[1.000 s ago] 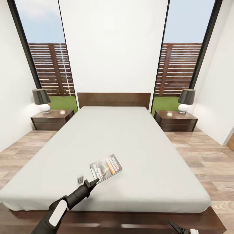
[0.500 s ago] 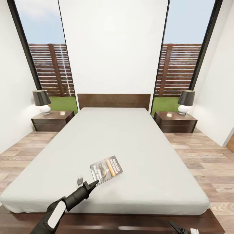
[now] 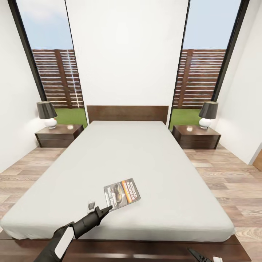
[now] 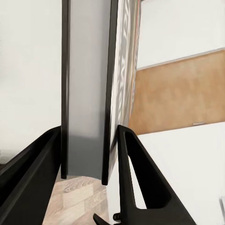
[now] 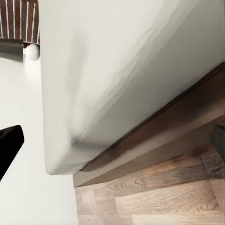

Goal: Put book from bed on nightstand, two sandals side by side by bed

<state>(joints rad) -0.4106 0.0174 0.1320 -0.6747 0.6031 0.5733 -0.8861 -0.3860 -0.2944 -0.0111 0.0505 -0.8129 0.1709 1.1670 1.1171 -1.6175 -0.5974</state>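
Gripping: left black claw (image 3: 105, 209) clamps thin dark orange-banded paperback book (image 3: 122, 193)
Held up: whole book above light-grey mattress bed (image 3: 138, 153)
Right claw (image 3: 194, 251): state unclear

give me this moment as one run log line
stage: book pickup | left claw: shut on book, near bed foot | right claw: low, state unclear | nightstands: bare but lamps

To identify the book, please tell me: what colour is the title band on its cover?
Orange, on a dark cover with a photo; the book shows best in the head view.

Two dark-shaded lamps (image 3: 46, 113), wooden fence (image 3: 201, 78).
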